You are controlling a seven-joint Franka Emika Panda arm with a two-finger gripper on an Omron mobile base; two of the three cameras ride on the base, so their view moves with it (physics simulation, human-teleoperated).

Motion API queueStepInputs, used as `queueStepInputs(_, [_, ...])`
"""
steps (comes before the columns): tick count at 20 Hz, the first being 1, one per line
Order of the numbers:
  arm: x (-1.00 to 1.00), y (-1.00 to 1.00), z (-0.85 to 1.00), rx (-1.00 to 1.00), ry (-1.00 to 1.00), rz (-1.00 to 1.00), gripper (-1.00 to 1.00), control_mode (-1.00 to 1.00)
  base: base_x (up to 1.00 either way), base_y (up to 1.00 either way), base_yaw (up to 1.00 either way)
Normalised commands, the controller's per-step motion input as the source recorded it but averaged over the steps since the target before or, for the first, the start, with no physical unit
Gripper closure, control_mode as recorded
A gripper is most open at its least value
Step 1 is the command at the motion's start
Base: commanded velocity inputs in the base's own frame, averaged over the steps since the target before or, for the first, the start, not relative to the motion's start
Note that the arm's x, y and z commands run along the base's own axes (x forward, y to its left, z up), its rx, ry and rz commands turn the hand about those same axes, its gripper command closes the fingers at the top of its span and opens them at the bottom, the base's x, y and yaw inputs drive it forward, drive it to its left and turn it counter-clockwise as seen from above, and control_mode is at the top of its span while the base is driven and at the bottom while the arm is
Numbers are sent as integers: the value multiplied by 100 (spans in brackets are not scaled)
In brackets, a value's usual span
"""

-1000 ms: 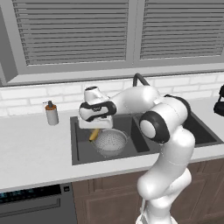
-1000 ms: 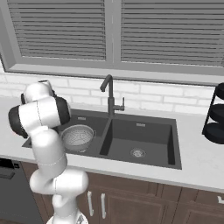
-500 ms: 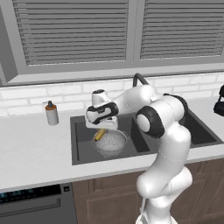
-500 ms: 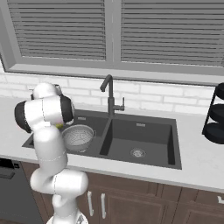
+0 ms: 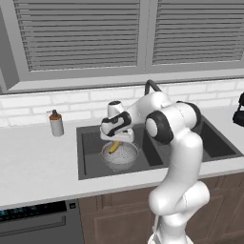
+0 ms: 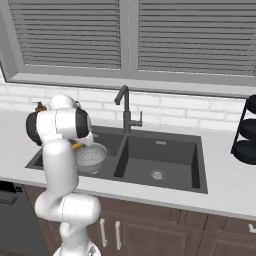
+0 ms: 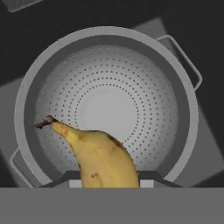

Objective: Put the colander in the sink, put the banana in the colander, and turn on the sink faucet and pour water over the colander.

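- While the hand (image 5: 114,141) hangs at centre-left of the left base view, just above the colander (image 5: 120,155), its fingertips are hidden behind the white wrist and the fruit.
- The banana (image 7: 97,156) rises from the bottom middle of the hand view, its lower end cut off between the fingers; the hand is narrowed on it, holding it.
- Its dark tip points to the left of that frame, over the colander's perforated floor; whether the tip touches the metal cannot be told.
- In the left base view only a short yellow sliver of banana shows under the hand, above the bowl.
- The colander sits in the left basin of the sink (image 6: 175,155); in the right base view the arm covers its left part.
- One wire handle of the colander shows at the upper right of the hand view; another, at lower left, is partly cut off.
- The faucet (image 6: 125,107) stands behind the divider at centre of the right base view; in the left base view the arm hides all but its hooked top.
- A soap bottle (image 5: 56,123) stands on the tabletop (image 5: 38,162), left of the sink.
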Motion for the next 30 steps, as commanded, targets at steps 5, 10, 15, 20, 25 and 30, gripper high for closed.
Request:
queueStepInputs(5, [-4,-2,-36,0,0,-3,100,-100,0,0,0])
queueStepInputs(10, [0,-5,-41,0,0,-6,100,-100,0,0,0])
queueStepInputs(15, [10,-27,-29,0,0,-5,100,-100,0,0,0])
queueStepInputs(20, [2,-30,-23,0,0,-2,100,-100,0,0,0])
queueStepInputs(25, [1,-8,-19,1,0,0,100,-100,0,0,0])
queueStepInputs(30, [6,0,-15,3,0,0,-100,-100,0,0,0])
